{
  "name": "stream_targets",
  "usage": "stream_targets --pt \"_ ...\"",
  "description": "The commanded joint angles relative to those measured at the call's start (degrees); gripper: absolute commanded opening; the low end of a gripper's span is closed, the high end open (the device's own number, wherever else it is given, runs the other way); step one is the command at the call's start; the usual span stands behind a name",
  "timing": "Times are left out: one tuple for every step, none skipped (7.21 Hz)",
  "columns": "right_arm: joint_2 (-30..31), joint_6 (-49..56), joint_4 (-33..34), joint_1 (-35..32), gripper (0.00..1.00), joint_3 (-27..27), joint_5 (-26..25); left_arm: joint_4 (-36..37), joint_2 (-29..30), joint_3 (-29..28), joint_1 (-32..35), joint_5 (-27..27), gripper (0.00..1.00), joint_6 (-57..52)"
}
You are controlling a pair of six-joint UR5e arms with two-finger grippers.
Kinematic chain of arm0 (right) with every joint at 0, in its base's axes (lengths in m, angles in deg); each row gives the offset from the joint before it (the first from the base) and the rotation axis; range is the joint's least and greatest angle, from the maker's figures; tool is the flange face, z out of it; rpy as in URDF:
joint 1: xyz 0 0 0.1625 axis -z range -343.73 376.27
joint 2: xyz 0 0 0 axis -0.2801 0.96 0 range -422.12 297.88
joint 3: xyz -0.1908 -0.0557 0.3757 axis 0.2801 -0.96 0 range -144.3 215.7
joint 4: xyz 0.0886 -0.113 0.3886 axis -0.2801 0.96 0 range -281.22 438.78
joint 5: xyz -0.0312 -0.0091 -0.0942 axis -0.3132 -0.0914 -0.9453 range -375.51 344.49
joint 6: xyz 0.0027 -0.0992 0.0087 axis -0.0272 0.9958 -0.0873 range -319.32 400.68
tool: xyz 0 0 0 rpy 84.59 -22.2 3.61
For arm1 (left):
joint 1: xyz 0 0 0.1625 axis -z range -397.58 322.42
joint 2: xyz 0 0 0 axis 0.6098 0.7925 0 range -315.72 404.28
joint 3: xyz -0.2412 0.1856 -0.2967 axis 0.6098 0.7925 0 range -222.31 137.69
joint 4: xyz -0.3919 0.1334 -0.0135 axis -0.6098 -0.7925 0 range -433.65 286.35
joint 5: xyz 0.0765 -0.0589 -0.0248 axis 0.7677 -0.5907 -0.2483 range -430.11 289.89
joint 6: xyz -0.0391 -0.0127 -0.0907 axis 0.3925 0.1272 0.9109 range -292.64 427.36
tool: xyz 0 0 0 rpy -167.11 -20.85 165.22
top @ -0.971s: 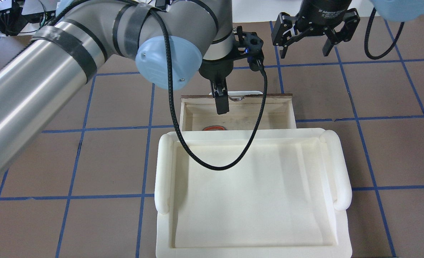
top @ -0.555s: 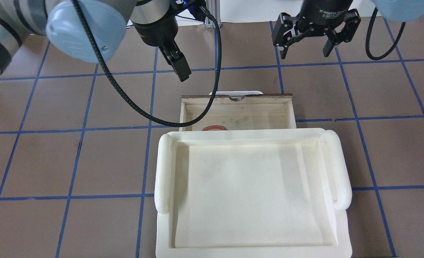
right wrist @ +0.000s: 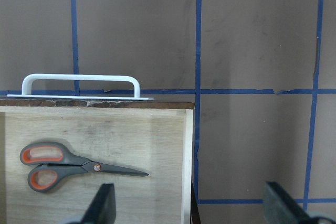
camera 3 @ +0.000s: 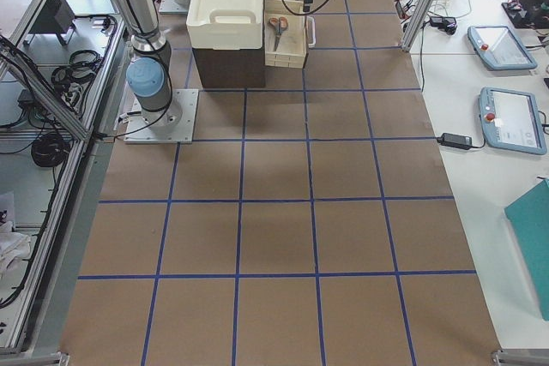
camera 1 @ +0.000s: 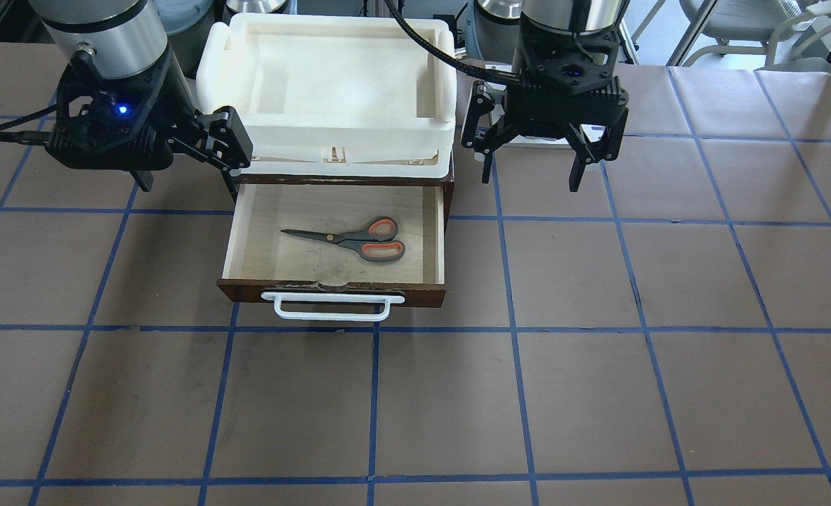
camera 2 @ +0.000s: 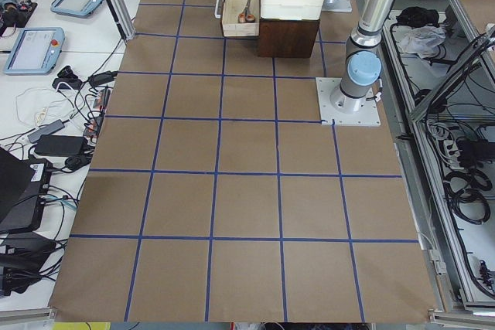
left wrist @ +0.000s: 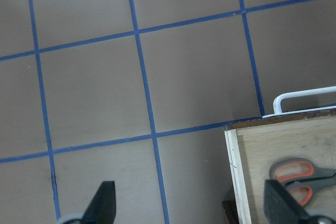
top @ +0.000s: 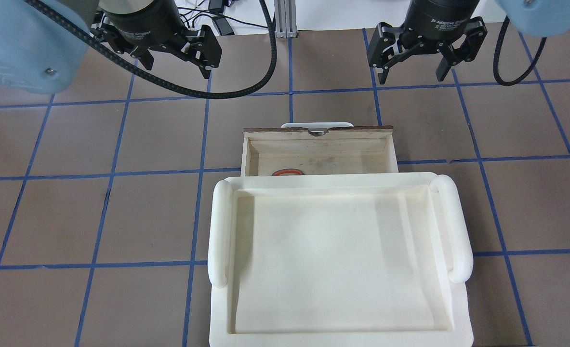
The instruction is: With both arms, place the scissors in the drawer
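The scissors point(camera 1: 352, 239), dark grey handles lined orange, lie flat inside the open drawer point(camera 1: 331, 294), which has a white bar handle point(camera 1: 331, 308). Overhead, only an orange loop point(top: 287, 172) shows past the tray edge. The scissors also show in the right wrist view point(right wrist: 79, 166) and partly in the left wrist view point(left wrist: 294, 174). My left gripper point(top: 176, 65) is open and empty, above the table left of the drawer point(top: 318, 130). My right gripper point(top: 411, 77) is open and empty, above the table right of it. Neither gripper touches anything.
A white foam tray point(top: 219, 226) sits on top of the dark cabinet point(camera 2: 288, 36) behind the drawer and hides the drawer's rear part from overhead. Brown table with blue grid lines lies all around. Cables hang from both wrists.
My left gripper has risen from above the drawer, swung away to the left and turned; its fingers now stand spread. The scissors stay in the drawer. The right gripper has hardly moved.
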Motion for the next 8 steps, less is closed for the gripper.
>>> stream_targets --pt "0.5 -0.1 0.0 0.0 1.0 1.1 0.2 -4.3 -2.4 0.0 -3.2 0.1 1.0 5.4" --pt "0.5 -0.1 -0.1 0.0 1.0 1.1 0.1 -5.8 -3.0 -0.6 -6.4 -1.9 1.0 5.4" --pt "0.5 -0.1 0.0 0.0 1.0 1.1 0.1 -7.6 -4.1 -1.2 -8.8 -4.5 1.0 5.5" --pt "0.5 0.0 0.0 0.0 1.0 1.1 -0.3 -11.3 -5.5 -1.6 -9.7 -4.2 1.0 5.2" --pt "0.5 -0.1 0.0 0.0 1.0 1.1 -0.3 -12.9 -6.2 -1.2 -10.1 -3.9 1.0 4.7" --pt "0.5 -0.1 -0.1 0.0 1.0 1.1 -0.2 -13.5 -6.5 -0.6 -10.0 -3.9 1.0 5.0" --pt "0.5 -0.1 -0.1 0.0 1.0 1.1 -0.2 -15.8 -6.6 -0.5 -9.8 -4.0 1.0 5.1" --pt "0.5 -0.1 -0.1 0.0 1.0 1.1 -0.2 -16.3 -5.9 -0.5 -9.6 -4.3 1.0 4.6"
